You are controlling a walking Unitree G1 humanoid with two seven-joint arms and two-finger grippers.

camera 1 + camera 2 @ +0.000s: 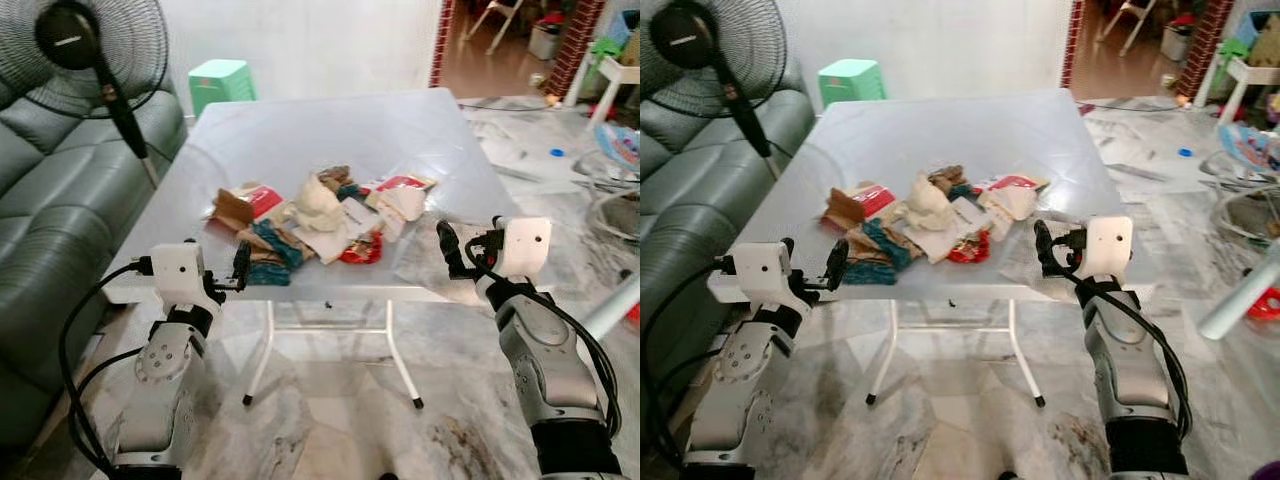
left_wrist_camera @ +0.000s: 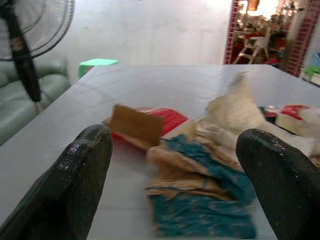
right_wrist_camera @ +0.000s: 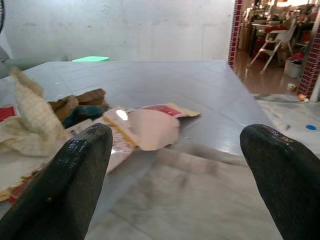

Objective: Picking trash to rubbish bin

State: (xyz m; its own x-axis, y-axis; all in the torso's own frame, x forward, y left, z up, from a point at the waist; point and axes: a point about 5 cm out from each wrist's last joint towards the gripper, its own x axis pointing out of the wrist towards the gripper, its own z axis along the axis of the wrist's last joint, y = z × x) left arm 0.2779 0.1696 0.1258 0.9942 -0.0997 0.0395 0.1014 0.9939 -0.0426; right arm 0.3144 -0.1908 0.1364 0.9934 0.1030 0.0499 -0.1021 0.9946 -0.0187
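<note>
A pile of trash (image 1: 310, 225) lies on the front half of a white folding table (image 1: 330, 120): crumpled white paper (image 1: 320, 205), a teal and brown wrapper (image 2: 200, 200), a brown card (image 2: 136, 125), a red wrapper (image 1: 362, 250) and a red and white packet (image 3: 150, 125). My left gripper (image 2: 174, 137) is open at the table's front left edge, with the teal wrapper just ahead between its fingers. Over the front right edge my right gripper (image 3: 175, 132) is open, holding nothing, to the right of the pile. A clear plastic sheet (image 1: 425, 262) lies just in front of it.
A standing fan (image 1: 85, 45) and a dark green sofa (image 1: 50, 200) are on the left. A green stool (image 1: 220, 80) stands behind the table. Clutter and a white pole (image 1: 610, 310) sit on the marble floor to the right.
</note>
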